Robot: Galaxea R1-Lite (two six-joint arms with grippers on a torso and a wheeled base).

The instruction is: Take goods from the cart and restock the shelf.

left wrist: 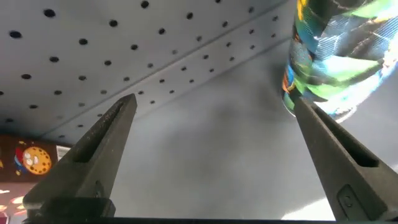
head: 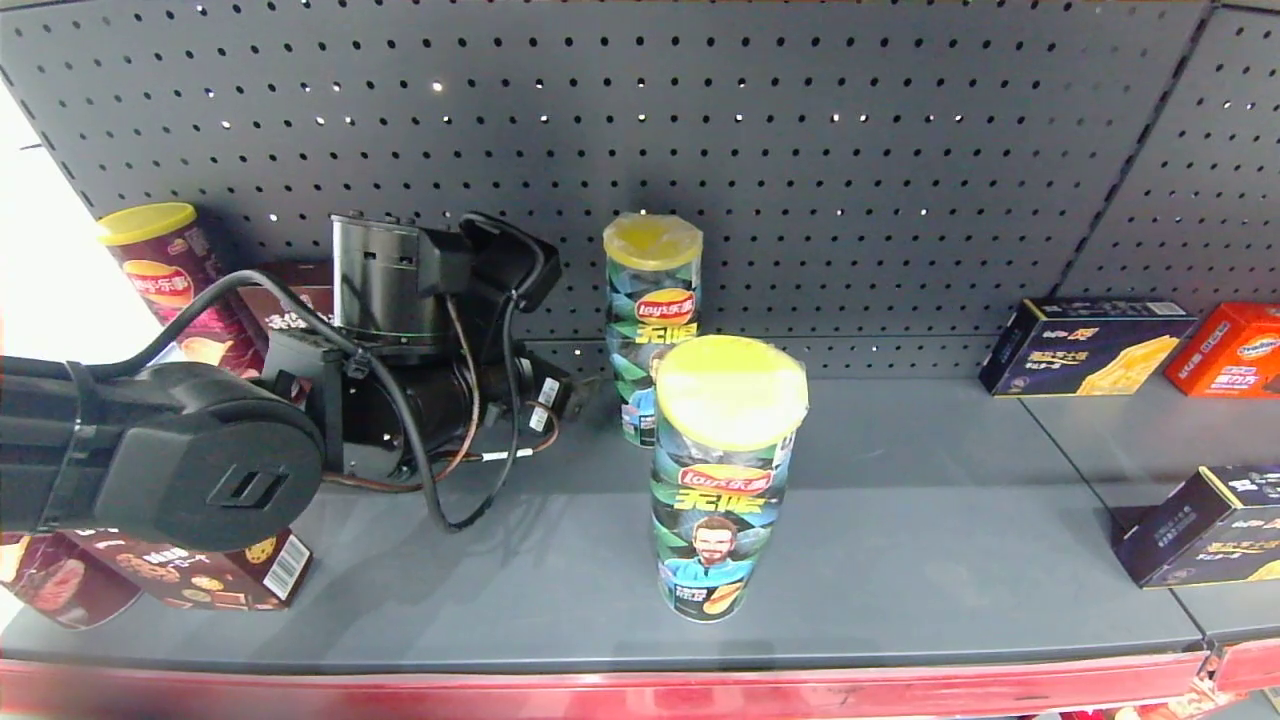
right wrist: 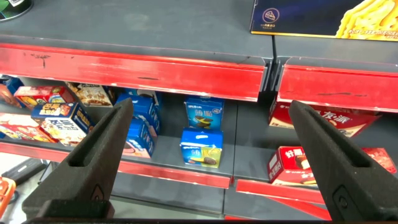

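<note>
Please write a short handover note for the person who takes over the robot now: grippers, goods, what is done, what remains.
Left gripper: open, empty, over the shelf, close beside the rear green can.
Right gripper: open, empty, facing the lower shelves.
Goods: front green can and the rear one stand upright on the shelf.
Done: apparently both cans placed.
Left to do: probably fetch more goods from the cart.
</note>
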